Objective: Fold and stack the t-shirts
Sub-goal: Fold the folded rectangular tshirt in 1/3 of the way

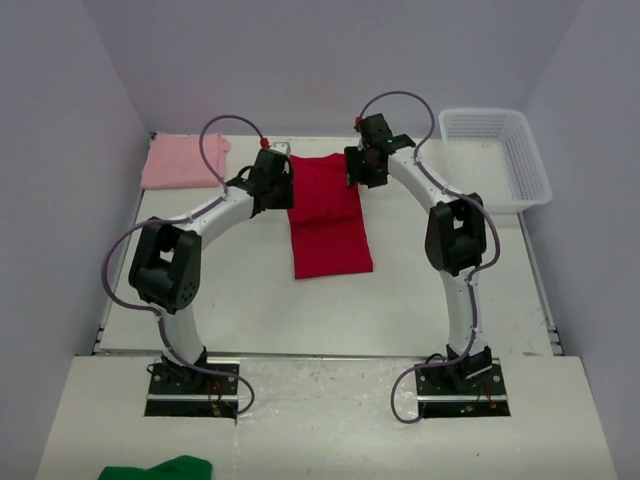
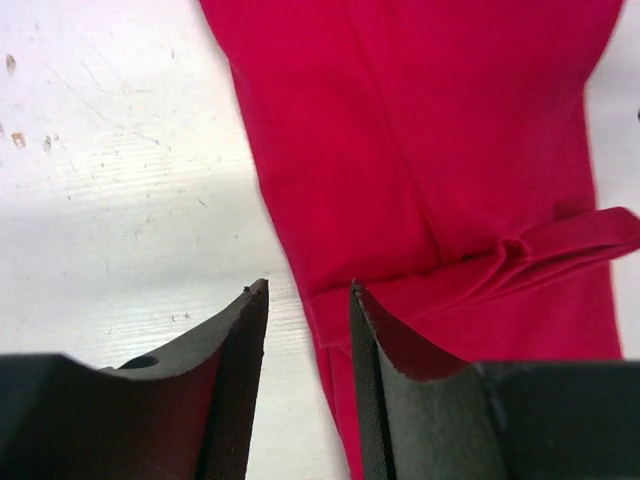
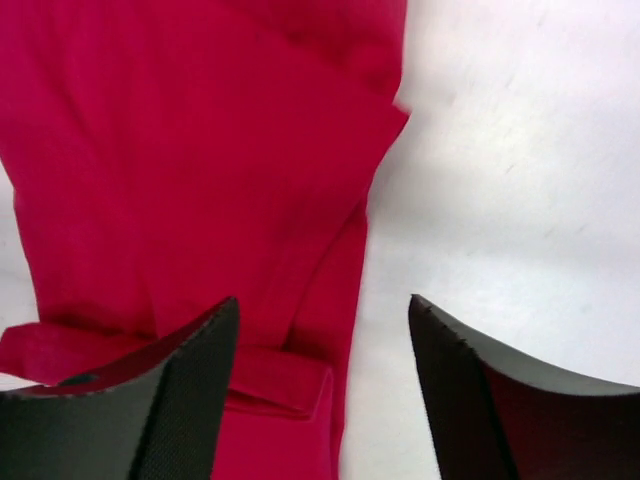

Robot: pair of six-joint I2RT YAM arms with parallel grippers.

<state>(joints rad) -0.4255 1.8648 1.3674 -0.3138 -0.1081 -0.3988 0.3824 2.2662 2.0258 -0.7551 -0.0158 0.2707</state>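
White table [image 1: 430,300], pale walls all round, arms bolted at near edge

Item 1, red tee [image 1: 328,225]: lying flat mid-table, towards the far side, already narrowed to a long strip. Long axis is running near-to-far, straight away from the bases. A thin band of cloth is crossing it around mid-length, seen in both wrist views

Item 2, pink tee [image 1: 180,162]: sitting as a small folded rectangle at the far left corner, well apart from the red one, on the left arm's side

Item 3, left gripper [image 2: 308,295]: hovering at the strip's far left edge. Jaws are standing a narrow gap apart, holding nothing; red hem is showing below the gap, bare table under the outer finger

Item 4, right gripper [image 3: 322,305]: hovering at the far right edge, jaws spread wide, empty. Inner finger is over red cloth, outer finger over bare table, so the edge is running betw. them

Item 5, basket [image 1: 500,205]: far right, not in play. Green cloth [image 1: 160,468]: near edge, behind left base, not in play

Judgement: red tee is half folded, stacking not yet done. Each claw is hovering over its own long side edge, so prob. next is a paired pinch, then pulling along the long axis twd the bases to halve the length. Right jaws are needing much more closing than left. Pink tee is nearer the left arm for the stacking step
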